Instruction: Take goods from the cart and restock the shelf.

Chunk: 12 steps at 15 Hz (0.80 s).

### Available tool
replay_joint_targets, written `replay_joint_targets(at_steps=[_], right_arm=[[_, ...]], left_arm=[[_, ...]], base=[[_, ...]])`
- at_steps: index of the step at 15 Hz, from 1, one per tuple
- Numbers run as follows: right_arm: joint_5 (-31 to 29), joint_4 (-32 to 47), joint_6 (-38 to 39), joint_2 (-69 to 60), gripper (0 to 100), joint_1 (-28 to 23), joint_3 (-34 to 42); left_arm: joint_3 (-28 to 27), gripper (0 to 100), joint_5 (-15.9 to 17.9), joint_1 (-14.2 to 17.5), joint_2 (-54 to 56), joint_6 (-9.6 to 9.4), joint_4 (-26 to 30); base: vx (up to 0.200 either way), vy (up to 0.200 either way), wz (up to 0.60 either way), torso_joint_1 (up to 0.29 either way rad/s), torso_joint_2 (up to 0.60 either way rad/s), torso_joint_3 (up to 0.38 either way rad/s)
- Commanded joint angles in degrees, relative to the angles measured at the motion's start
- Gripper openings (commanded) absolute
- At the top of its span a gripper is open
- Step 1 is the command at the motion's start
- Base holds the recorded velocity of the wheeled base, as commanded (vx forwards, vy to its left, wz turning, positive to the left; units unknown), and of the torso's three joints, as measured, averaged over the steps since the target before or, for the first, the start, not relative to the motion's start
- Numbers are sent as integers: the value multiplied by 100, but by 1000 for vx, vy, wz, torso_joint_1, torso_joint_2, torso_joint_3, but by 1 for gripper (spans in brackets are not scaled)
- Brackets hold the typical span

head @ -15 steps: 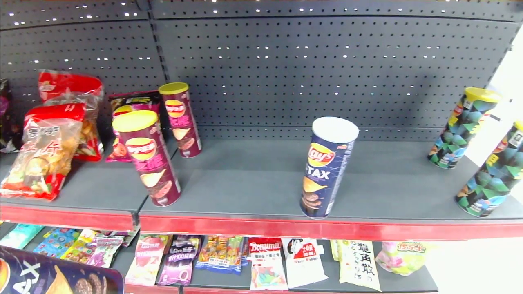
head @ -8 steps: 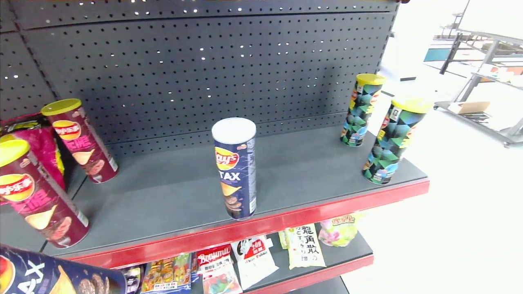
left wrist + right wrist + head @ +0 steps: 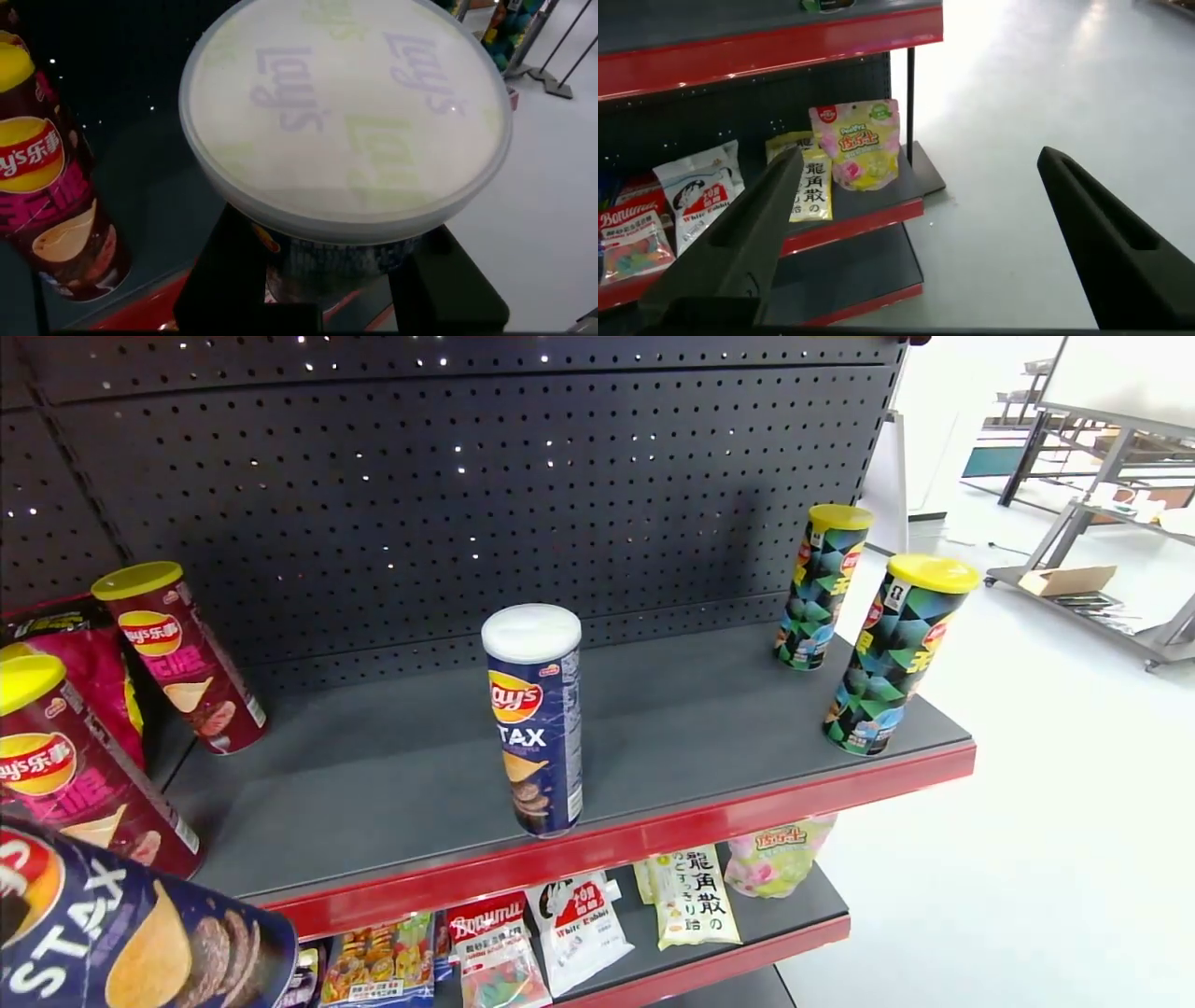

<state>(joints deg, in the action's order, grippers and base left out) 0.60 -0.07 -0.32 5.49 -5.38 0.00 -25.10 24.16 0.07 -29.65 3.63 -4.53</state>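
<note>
Two pincers, two states: our left pincer pinches a blue chip can by its body, white lid shut so we cannot see inside, a maroon can upright on the shelf just beside it. Our right pincer is spread wide, and beyond its tips a lower shelf holds a row of sealed snack bags.
</note>
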Motion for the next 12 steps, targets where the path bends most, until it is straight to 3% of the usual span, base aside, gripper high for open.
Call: replay_joint_targets(at_steps=[1, 4, 5, 9, 12], right_arm=[[2, -1, -3, 23, 100, 1, 0], [2, -1, -3, 23, 100, 1, 0], [2, -1, -3, 23, 100, 1, 0], [2, -1, -3, 23, 100, 1, 0], [2, -1, -3, 23, 100, 1, 0]], left_arm=[[-390, 0, 115, 1, -1614, -64, -557], [-724, 0, 159, -7, -2405, -478, -733], [-839, 0, 247, -174, -2810, -680, -839], [-1454, 0, 229, -587, -4313, -724, -2016], [-2157, 0, 264, -675, -5323, -662, -2227]], base=[[0, 0, 0, 0, 0, 0], [0, 0, 0, 0, 0, 0], [0, 0, 0, 0, 0, 0], [0, 0, 0, 0, 0, 0], [0, 0, 0, 0, 0, 0]])
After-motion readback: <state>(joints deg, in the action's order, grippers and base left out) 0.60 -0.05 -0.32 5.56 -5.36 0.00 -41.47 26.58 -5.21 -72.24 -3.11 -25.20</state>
